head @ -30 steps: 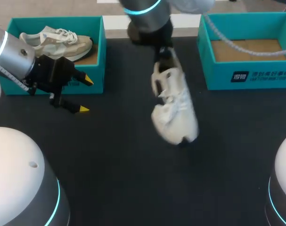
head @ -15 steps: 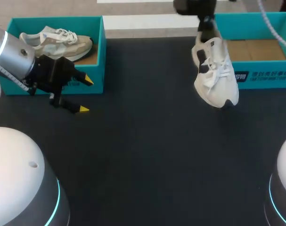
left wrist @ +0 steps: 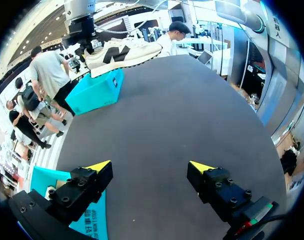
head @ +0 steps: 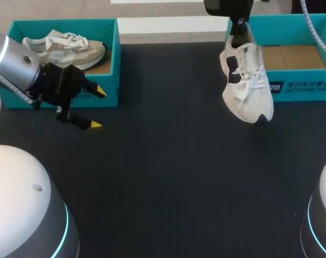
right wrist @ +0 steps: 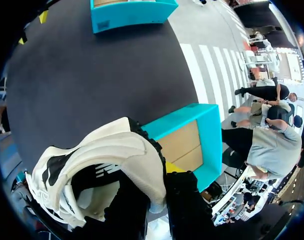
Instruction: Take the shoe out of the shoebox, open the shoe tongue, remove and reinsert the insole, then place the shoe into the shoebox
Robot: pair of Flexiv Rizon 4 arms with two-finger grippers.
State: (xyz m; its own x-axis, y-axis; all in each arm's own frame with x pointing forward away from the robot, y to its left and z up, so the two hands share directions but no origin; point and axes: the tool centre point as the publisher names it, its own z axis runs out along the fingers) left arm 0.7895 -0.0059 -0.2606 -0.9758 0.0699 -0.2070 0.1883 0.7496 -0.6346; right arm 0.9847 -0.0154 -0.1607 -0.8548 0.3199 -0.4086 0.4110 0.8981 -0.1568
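Right gripper (head: 239, 31) holds shoe (head: 246, 86) (toe down) at near corner of shoebox (head: 297, 87).

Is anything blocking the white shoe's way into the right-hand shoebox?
Nothing visible does. The right shoebox shows only a bare cardboard floor. The white shoe hangs from the right gripper at the box's front left corner, so only the box's own wall needs clearing.

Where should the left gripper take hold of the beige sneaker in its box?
Probably at the heel collar of the beige sneaker, coming down from above: the shoebox walls block its sides, and the open left gripper sits outside the front wall.
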